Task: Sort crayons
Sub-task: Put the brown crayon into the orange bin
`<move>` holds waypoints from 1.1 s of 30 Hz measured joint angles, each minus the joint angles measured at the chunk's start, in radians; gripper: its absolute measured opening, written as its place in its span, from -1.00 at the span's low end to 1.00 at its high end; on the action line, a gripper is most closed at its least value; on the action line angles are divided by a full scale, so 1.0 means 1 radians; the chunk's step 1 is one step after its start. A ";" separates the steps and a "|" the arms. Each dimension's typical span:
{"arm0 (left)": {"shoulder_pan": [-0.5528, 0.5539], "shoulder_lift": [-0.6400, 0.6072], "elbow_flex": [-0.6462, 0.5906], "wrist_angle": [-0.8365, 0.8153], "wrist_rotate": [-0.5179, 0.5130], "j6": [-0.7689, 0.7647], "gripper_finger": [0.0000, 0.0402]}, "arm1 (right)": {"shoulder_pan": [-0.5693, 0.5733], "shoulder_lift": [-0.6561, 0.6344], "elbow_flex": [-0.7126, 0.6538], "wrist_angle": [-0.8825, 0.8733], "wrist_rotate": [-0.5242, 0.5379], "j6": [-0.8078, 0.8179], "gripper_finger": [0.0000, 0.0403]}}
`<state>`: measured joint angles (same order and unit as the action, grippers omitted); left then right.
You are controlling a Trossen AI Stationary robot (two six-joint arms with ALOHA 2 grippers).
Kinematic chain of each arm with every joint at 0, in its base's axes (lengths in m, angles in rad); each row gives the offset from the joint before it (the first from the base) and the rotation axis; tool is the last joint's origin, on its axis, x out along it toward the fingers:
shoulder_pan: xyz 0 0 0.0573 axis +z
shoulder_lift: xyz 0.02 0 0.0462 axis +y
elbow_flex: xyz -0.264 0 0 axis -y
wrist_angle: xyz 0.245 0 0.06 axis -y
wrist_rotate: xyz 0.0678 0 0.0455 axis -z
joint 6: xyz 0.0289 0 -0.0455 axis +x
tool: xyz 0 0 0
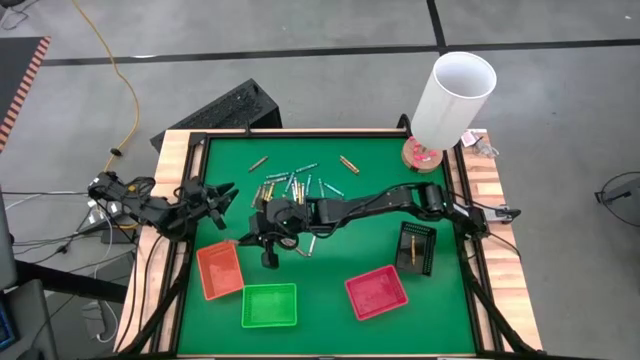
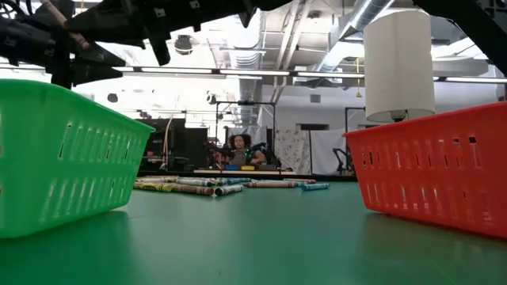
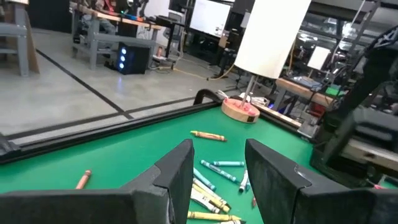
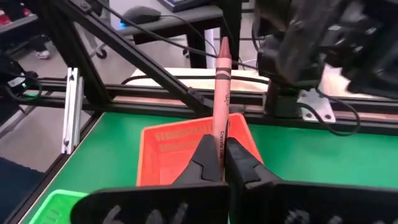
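Several crayons (image 1: pixel 295 185) lie loose on the green table, far of centre; the low view (image 2: pixel 222 186) and the left wrist view (image 3: pixel 211 190) show them too. My right gripper (image 4: pixel 221 155) reaches across from the table's right to above the mat near the orange tray (image 4: pixel 180 149) and is shut on a reddish-brown crayon (image 4: pixel 221 87). My left gripper (image 3: pixel 217 168) waits open at the table's left edge (image 1: pixel 218 196), nothing between its fingers. My right gripper pinches the reddish-brown crayon by its lower part (image 4: pixel 219 134) between the two fingertips. The fingers come about level from the table's right and lie across the crayon. It slants to the left, pointed tip up, lifted clear of the table.
The orange tray (image 1: pixel 220 270), green tray (image 1: pixel 269 305) and red tray (image 1: pixel 376 291) sit along the near side, and a black tray (image 1: pixel 416 247) with a crayon in it at the right. A white cylinder (image 1: pixel 455 95) on a round base stands at the far right corner.
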<state>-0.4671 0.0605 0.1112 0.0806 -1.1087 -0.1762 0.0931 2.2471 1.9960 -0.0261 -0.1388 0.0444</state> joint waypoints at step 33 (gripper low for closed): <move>0.002 -0.009 0.013 0.042 -0.067 0.128 -0.33 | 0.002 0.419 0.351 0.188 -0.261 -0.015 -1.00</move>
<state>-0.4648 0.0513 0.1242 0.1226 -1.1755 -0.0481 0.0948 2.6659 2.3470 0.1616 -0.4000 0.0296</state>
